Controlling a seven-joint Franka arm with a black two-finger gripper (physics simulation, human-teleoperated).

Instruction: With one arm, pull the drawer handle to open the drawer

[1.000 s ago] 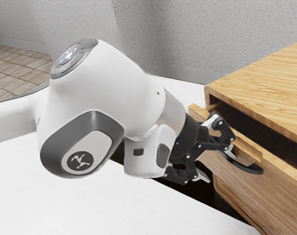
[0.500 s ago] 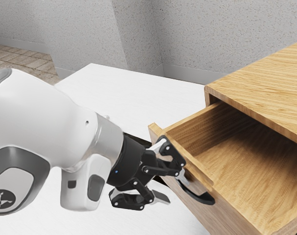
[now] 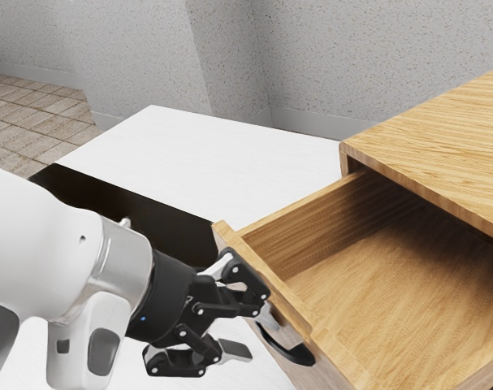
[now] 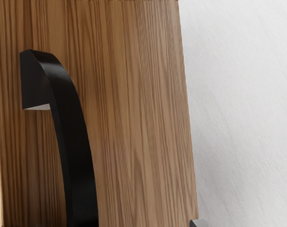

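The wooden drawer (image 3: 368, 284) stands pulled far out of the cabinet (image 3: 441, 138), its inside bare. Its black curved handle (image 3: 288, 348) sits on the front panel, low in the exterior view. My black gripper (image 3: 256, 331) is at the handle's end nearest the arm, fingers spread apart, the upper finger against the drawer front by the handle. The jaws look open, hooked at the handle rather than clamped on it. In the wrist view the handle (image 4: 72, 142) arcs close over the drawer front (image 4: 134, 118).
A white table (image 3: 205, 162) lies behind and to the exterior view's left of the drawer, with a dark gap (image 3: 124, 207) along its near edge. Grey walls rise behind. White surface (image 4: 242, 118) shows beside the drawer front in the wrist view.
The drawer has slid out from nearly shut to wide open. My arm and gripper have drawn back toward the exterior view's lower left, staying at the handle.
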